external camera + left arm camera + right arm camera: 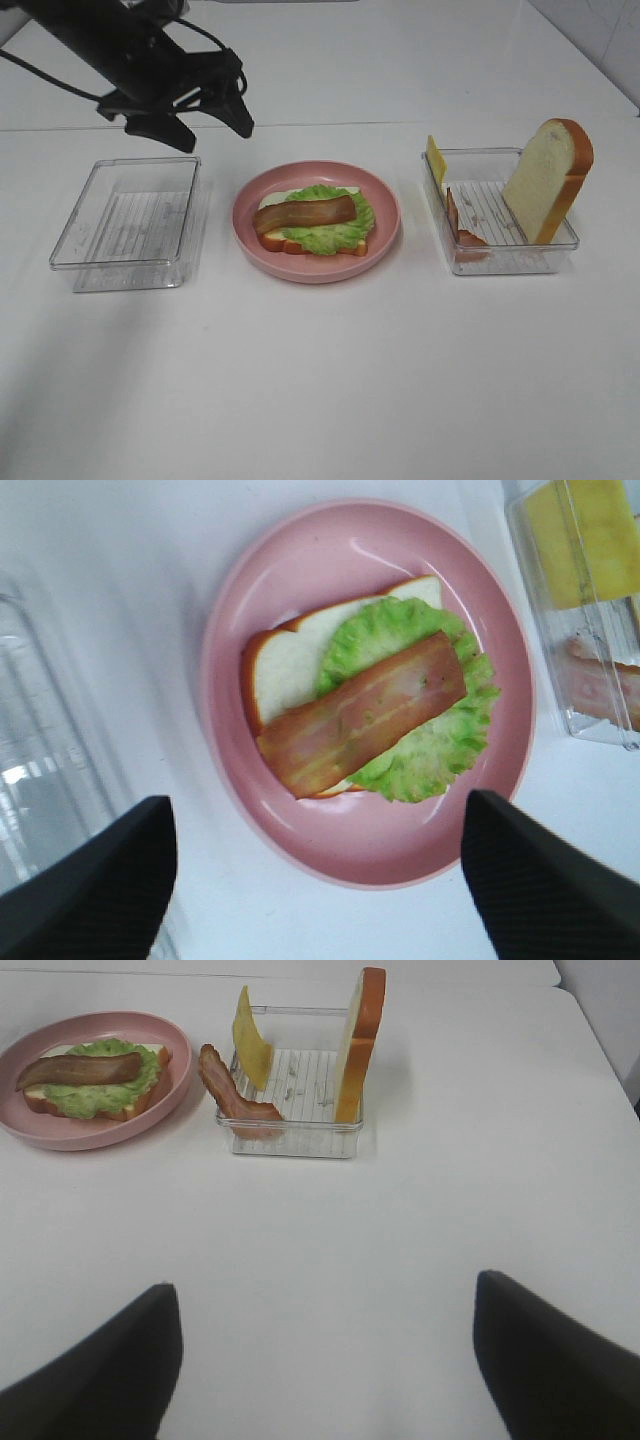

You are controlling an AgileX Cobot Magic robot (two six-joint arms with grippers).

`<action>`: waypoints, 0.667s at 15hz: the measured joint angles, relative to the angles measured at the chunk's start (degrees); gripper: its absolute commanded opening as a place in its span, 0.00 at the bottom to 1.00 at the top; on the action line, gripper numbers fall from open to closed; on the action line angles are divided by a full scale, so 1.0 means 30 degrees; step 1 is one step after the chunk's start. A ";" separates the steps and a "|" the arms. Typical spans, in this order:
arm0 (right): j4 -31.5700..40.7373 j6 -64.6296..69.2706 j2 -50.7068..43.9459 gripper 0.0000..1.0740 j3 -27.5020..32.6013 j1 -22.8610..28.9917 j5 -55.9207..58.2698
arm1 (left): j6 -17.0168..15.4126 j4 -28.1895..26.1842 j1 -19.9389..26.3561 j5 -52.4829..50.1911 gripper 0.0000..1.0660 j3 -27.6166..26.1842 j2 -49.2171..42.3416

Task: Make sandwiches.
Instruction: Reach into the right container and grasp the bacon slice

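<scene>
- A white table [320,400] carries a round pink plate [300,270] at its middle.
- On the plate lies an open sandwich. A white bread slice with orange-brown crust [285,665] lies flat at the bottom, and a green ruffled lettuce leaf [430,750] rests on it. A reddish-brown bacon strip [365,712] lies across the lettuce.
- A clear plastic tray [500,265] sits toward the table's right edge, just beside the plate.
- In it a second bread slice [545,180] stands on edge, leaning at the right wall. A yellow cheese slice [436,158] is propped at the far left corner, and another bacon strip [462,232] slumps against the left wall.
- A second clear tray [125,265] sits toward the table's left edge, apart from the plate.
- The black left arm [110,50] reaches in over the far left of the table. Its left jaws hang in the air, spread wide and gripping nothing; the left wrist view looks down on the plate between them.
- The right jaws show only in the right wrist view. They are spread wide with nothing between them, over bare table on the near side of the right tray and well apart from it.
</scene>
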 measured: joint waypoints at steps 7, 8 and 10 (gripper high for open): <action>0.0000 0.0000 0.0000 0.71 0.0000 0.0000 0.0000 | -0.4087 0.7143 0.0000 0.6150 0.71 0.0000 -0.7773; 0.0000 0.0000 0.0000 0.71 0.0000 0.0000 0.0000 | -0.4526 0.8060 0.0000 0.6455 0.71 0.0000 -0.8766; 0.0000 0.0000 0.0000 0.71 0.0000 0.0000 0.0000 | -0.5519 1.0141 0.0000 0.6494 0.71 0.0764 -1.1918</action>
